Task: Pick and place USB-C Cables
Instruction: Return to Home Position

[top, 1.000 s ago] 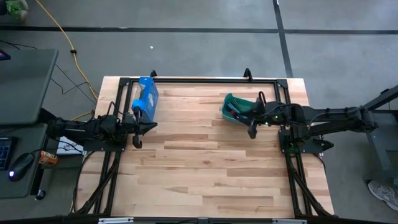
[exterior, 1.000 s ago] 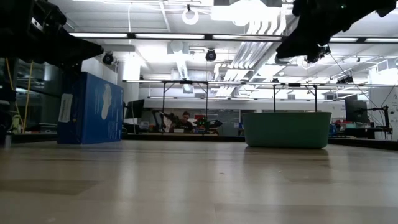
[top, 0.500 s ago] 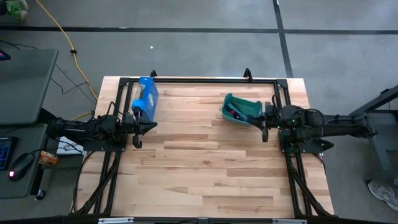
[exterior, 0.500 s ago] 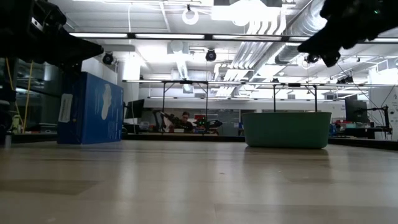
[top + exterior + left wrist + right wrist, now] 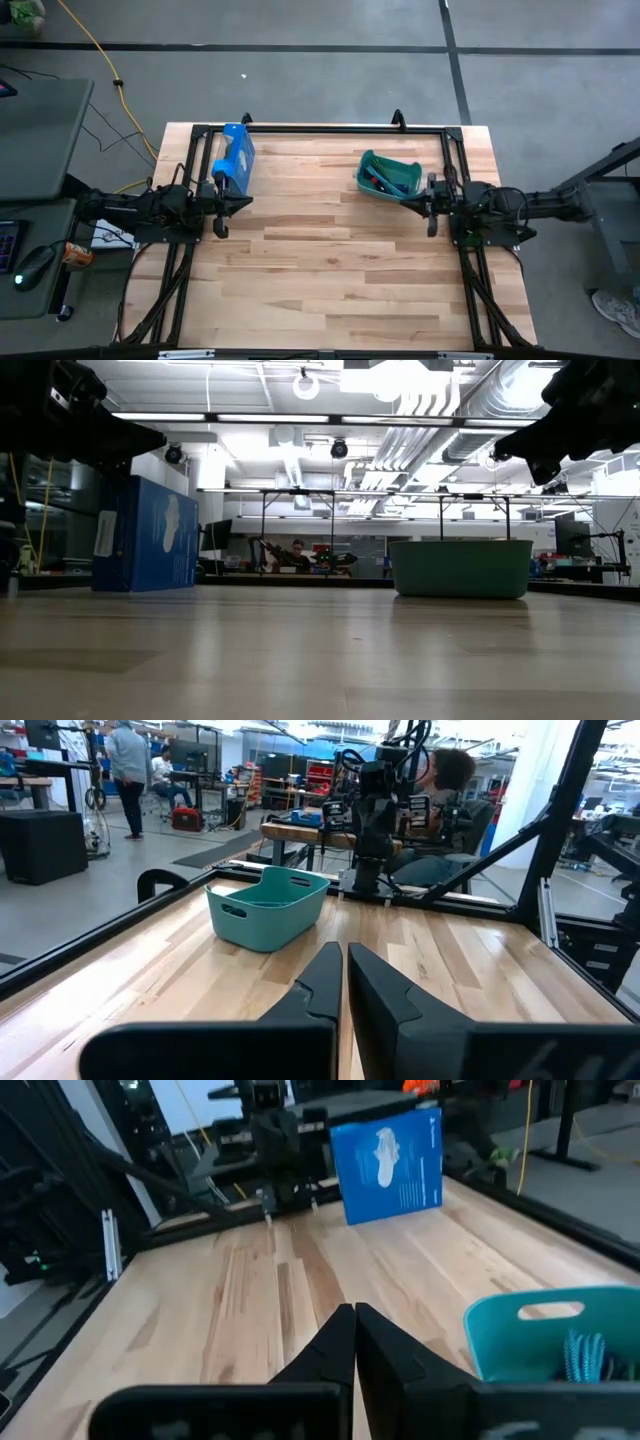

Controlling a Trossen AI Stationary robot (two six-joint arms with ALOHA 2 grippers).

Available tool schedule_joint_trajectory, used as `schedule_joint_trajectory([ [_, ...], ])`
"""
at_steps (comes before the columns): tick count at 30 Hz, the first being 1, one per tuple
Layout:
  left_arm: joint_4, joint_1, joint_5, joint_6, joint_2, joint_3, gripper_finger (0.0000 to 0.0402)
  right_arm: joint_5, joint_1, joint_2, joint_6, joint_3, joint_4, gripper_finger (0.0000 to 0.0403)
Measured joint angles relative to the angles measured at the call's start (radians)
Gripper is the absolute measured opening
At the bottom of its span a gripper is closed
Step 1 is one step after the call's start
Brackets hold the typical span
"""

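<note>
The teal bin (image 5: 385,175) stands on the table at the far right. Cable bundles lie inside it: a red-and-black one (image 5: 374,180) and a dark blue one (image 5: 396,186) show in the high view, and a teal one (image 5: 583,1354) in the right wrist view. The green one I cannot make out. My right gripper (image 5: 412,198) is shut and empty, held above the table just right of the bin (image 5: 545,1330). My left gripper (image 5: 243,203) is shut and empty at the table's left side, near the blue box.
A large bright blue box (image 5: 233,160) stands upright at the table's far left, and it also shows in the low view (image 5: 145,535). A black frame (image 5: 320,128) runs round the table's edges. The middle and near wood are bare. People show in the room beyond.
My right gripper has drawn back from over the bin toward the table's right edge, staying above the table. The bin and its cables have kept still.
</note>
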Motion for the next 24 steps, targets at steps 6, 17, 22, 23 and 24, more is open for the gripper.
schedule_joint_trajectory([
  [6,0.0,0.0,0.0,0.0,0.0,0.0,0.0003,0.007,0.0,-0.104,-0.005,-0.001,-0.048,0.0],
  [17,0.0,0.0,0.0,0.0,0.0,0.0,0.0003,-0.018,0.0,-0.164,-0.017,-0.118,0.068,0.0],
  [22,0.0,0.0,0.0,0.0,0.0,0.0,0.0003,-0.048,0.0,-0.195,-0.04,-0.166,0.136,0.0],
  [23,0.0,0.0,0.0,0.0,0.0,0.0,0.0003,-0.049,0.0,-0.201,-0.046,-0.159,0.121,0.0],
  [24,0.0,0.0,0.0,0.0,0.0,0.0,0.0003,-0.049,0.0,-0.206,-0.05,-0.153,0.112,0.0],
])
